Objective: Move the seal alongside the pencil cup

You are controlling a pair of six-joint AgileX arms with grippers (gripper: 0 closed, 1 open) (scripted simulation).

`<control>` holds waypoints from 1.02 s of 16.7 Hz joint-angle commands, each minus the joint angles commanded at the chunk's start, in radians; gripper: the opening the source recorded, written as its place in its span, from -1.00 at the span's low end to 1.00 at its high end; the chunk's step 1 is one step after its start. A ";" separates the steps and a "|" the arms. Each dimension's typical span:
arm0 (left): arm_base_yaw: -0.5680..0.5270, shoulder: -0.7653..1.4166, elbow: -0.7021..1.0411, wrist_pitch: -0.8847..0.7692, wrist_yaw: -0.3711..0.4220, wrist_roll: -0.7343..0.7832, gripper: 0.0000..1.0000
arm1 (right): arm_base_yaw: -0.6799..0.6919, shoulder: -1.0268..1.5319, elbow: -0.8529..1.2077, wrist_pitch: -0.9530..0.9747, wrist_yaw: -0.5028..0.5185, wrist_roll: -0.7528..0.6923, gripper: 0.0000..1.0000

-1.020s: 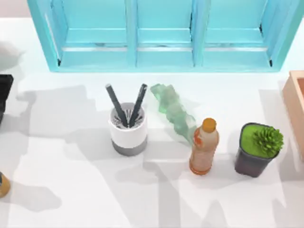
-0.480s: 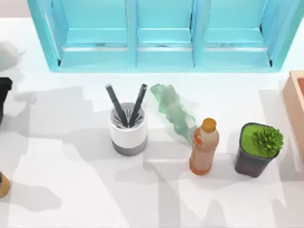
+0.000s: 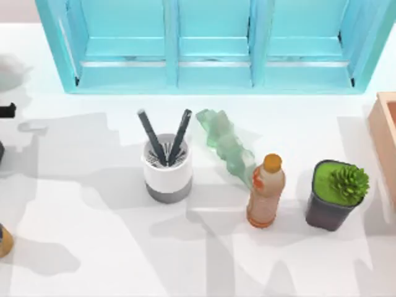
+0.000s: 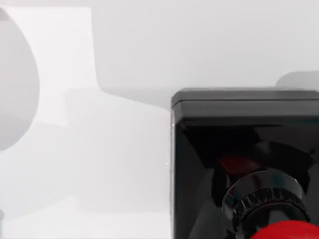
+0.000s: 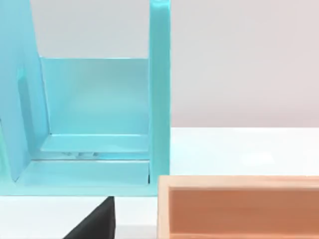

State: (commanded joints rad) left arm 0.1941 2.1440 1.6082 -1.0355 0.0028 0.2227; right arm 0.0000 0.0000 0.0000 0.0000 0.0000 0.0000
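The pencil cup (image 3: 167, 170) stands left of the table's middle, white with a grey bottom band and two dark pens sticking out. The seal (image 4: 249, 164) is close up in the left wrist view, a black square block with a red knob (image 4: 286, 231) on a white surface. A dark sliver of my left arm (image 3: 6, 111) shows at the top view's left edge, far left of the cup.
An orange-capped amber bottle (image 3: 265, 190) and a dark pot with a green plant (image 3: 337, 195) stand right of the cup. A crumpled green piece (image 3: 226, 145) lies behind them. A blue shelf unit (image 3: 210, 46) spans the back; a tan box (image 3: 385, 139) sits at the right edge.
The dark part of my left arm at the left edge has drawn back leftwards until only a sliver remains. The cup, bottle and pot have stayed put.
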 joint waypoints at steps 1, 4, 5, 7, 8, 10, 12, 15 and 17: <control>0.000 0.000 0.000 0.000 0.000 0.000 -0.96 | 0.000 0.000 0.000 0.000 0.000 0.000 1.00; 0.000 0.000 0.000 0.000 0.000 0.000 -1.00 | 0.000 0.000 0.000 0.000 0.000 0.000 1.00; 0.000 0.000 0.000 0.000 0.000 0.000 -1.00 | 0.000 0.000 0.000 0.000 0.000 0.000 1.00; 0.000 0.000 0.000 0.000 0.000 0.000 -1.00 | 0.000 0.000 0.000 0.000 0.000 0.000 1.00; 0.000 0.000 0.000 0.000 0.000 0.000 -1.00 | 0.000 0.000 0.000 0.000 0.000 0.000 1.00; -0.003 -0.001 0.000 0.000 0.000 0.001 -1.00 | 0.000 0.000 0.000 0.000 0.000 0.000 1.00; -0.015 0.000 0.016 -0.016 0.000 -0.011 -1.00 | 0.000 0.000 0.000 0.000 0.000 0.000 1.00; -0.086 -0.002 0.117 -0.118 0.000 -0.083 -1.00 | 0.000 0.000 0.000 0.000 0.000 0.000 1.00; -0.155 -0.009 0.221 -0.238 0.000 -0.151 -1.00 | 0.000 0.000 0.000 0.000 0.000 0.000 1.00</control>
State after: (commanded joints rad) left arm 0.0390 2.1350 1.8292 -1.2732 0.0026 0.0714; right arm 0.0000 0.0000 0.0000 0.0000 0.0000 0.0000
